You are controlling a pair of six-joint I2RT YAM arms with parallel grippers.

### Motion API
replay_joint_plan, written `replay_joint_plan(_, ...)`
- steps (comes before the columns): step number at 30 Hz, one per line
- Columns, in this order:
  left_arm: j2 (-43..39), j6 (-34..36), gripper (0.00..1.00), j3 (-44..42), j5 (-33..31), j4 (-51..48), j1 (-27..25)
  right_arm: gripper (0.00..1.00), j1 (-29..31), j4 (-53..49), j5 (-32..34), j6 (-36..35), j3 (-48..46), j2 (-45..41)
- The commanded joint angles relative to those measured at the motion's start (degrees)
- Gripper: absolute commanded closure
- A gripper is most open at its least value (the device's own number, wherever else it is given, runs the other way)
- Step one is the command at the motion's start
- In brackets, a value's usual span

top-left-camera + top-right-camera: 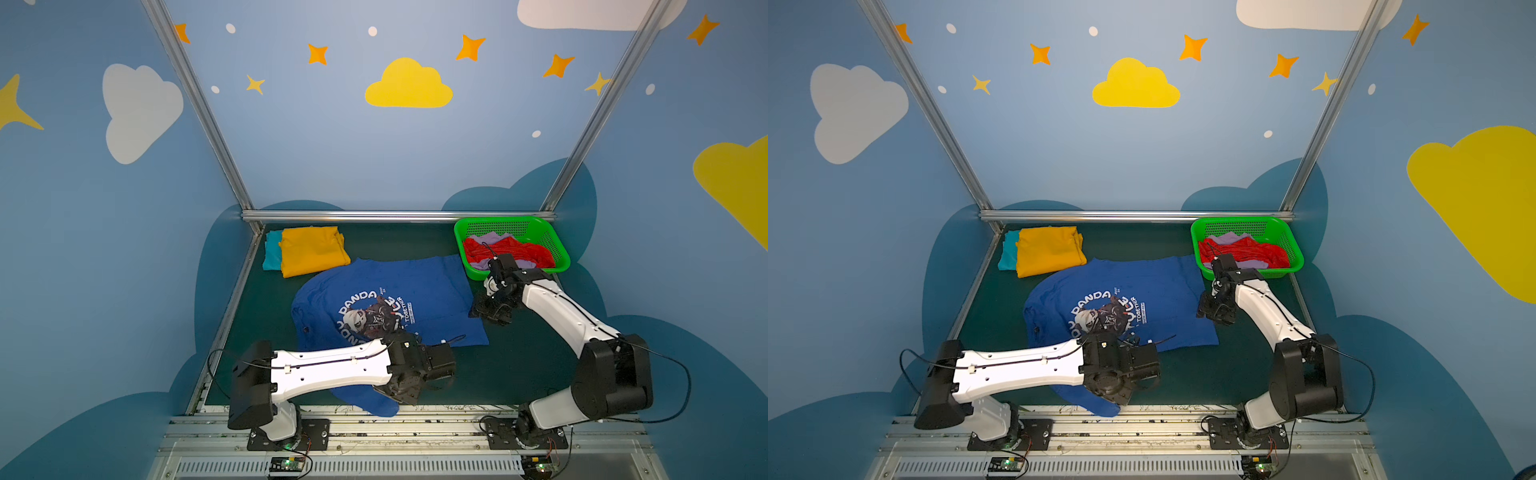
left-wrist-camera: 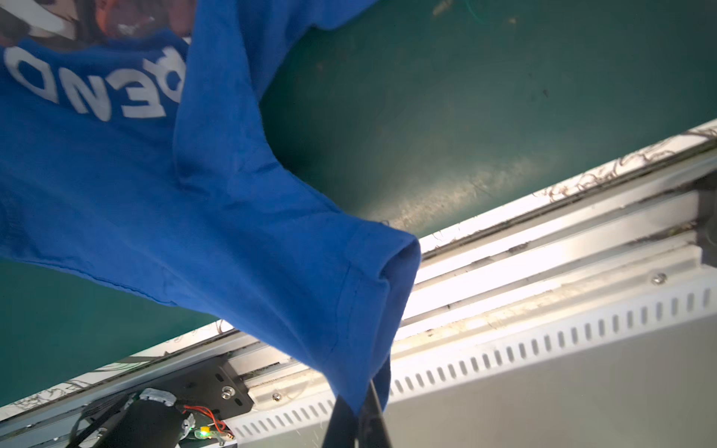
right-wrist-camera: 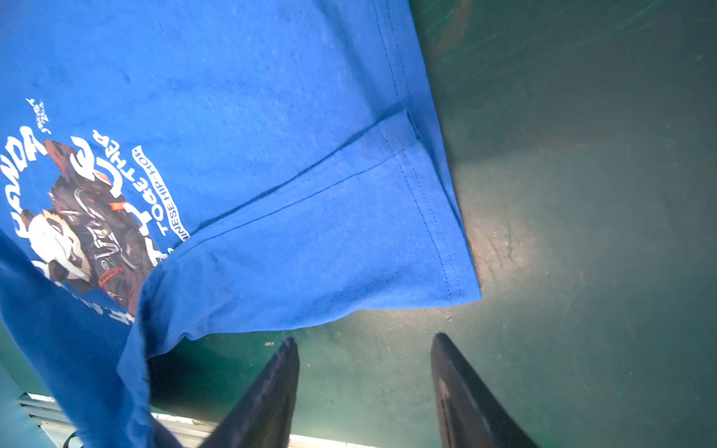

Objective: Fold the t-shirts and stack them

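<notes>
The royal blue t-shirt (image 1: 399, 286) (image 1: 1142, 282) with the panda print lies spread on the green mat. My left gripper (image 2: 361, 403) is shut on its sleeve (image 2: 364, 294) and holds it lifted over the front rail. The right gripper (image 3: 364, 338) (image 1: 492, 311) is open, just off the shirt's hem corner (image 3: 458, 287), with only mat between its fingers. A folded mustard yellow t-shirt (image 1: 311, 249) (image 1: 1048, 249) lies on a teal one (image 1: 271, 249) at the back left. Red (image 1: 511, 251) and lilac (image 1: 492, 238) t-shirts lie crumpled in the basket.
The bright green mesh basket (image 1: 498, 221) (image 1: 1237, 221) stands at the back right corner, close behind my right arm. A metal rail (image 2: 543, 248) runs along the mat's front edge, and aluminium frame posts and blue walls enclose the cell.
</notes>
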Motion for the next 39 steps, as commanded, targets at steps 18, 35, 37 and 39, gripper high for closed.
replay_joint_plan(18, -0.3, 5.8, 0.39, 4.3, -6.5, -10.0, 8.7, 0.38, 11.3, -1.7, 12.5, -0.6, 7.1, 11.1)
replay_joint_plan(35, -5.9, 8.5, 0.24, -27.5, 0.1, 19.5, 60.7, 0.28, 12.8, -4.4, 19.8, 0.6, 17.5, 26.3)
replay_joint_plan(37, -3.6, 9.2, 0.24, -27.4, 0.8, 21.8, 61.8, 0.28, 12.8, -4.5, 19.6, 0.8, 17.6, 27.5)
replay_joint_plan(39, -1.7, 9.5, 0.25, -27.4, 0.5, 23.2, 62.8, 0.27, 12.8, -4.2, 19.8, 1.1, 17.4, 28.6)
